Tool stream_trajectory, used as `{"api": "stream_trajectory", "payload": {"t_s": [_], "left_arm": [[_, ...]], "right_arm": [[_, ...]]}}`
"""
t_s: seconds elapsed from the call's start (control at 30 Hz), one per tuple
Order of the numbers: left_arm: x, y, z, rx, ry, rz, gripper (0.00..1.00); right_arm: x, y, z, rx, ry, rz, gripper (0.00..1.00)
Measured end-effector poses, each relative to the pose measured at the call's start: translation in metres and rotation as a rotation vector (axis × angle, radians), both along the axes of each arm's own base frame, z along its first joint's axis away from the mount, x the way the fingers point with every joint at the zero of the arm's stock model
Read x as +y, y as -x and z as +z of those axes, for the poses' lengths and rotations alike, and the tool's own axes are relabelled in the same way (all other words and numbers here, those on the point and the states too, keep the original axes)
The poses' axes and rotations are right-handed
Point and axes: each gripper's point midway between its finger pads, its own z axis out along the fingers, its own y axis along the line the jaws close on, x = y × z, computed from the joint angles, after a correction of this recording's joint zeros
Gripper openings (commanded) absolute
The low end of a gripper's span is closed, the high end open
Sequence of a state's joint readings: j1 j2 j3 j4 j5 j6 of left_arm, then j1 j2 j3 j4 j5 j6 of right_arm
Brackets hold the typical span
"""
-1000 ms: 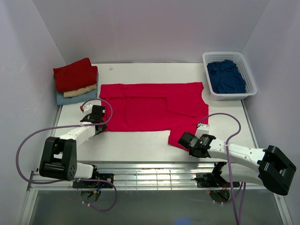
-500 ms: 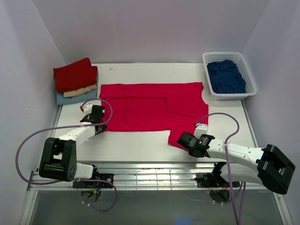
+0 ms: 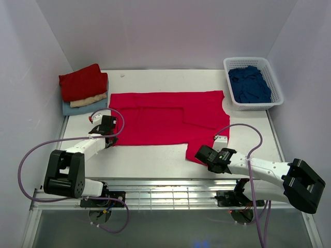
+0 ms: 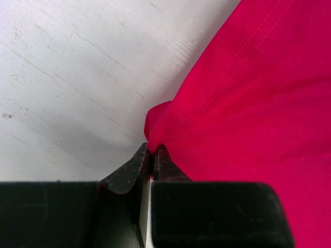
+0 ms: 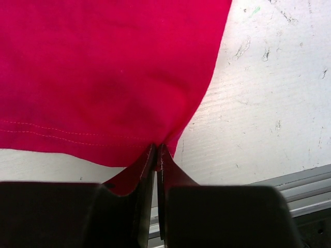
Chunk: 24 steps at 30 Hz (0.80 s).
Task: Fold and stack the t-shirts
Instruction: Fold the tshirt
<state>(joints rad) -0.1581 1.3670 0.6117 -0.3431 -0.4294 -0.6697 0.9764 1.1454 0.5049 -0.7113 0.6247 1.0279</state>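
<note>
Left pincer (image 4: 151, 150), right pincer (image 5: 156, 148) clamp crimson t-shirt (image 3: 165, 119) corners; basket (image 3: 256, 105) holds crumpled navy t-shirt (image 3: 250, 85).

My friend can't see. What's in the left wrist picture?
Two black fingers pinch the bunched edge of a red shirt. The shirt fills the right side; a scratched white table fills the left.

spread t-shirt (image 3: 165, 116): table (image 3: 155, 155) centre | folded stack (image 3: 83, 88): far-left corner | basket (image 3: 245, 59): far-right corner, shirt (image 3: 250, 85) inside
</note>
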Motion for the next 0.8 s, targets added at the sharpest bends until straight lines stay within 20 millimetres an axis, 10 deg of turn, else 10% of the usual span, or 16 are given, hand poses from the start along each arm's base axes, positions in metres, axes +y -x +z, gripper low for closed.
{"api": "stream_trajectory", "payload": {"t_s": [0.43, 0.8], "left_arm": [[0.000, -0.001, 0.001, -0.001, -0.001, -0.008, 0.02], [-0.005, -0.043, 0.058, -0.161, 0.009, -0.009, 0.03]], "right_arm": [[0.009, -0.008, 0.016, 0.006, 0.022, 0.032, 0.08], [0.025, -0.072, 0.057, -0.091, 0.088, 0.010, 0.08]]}}
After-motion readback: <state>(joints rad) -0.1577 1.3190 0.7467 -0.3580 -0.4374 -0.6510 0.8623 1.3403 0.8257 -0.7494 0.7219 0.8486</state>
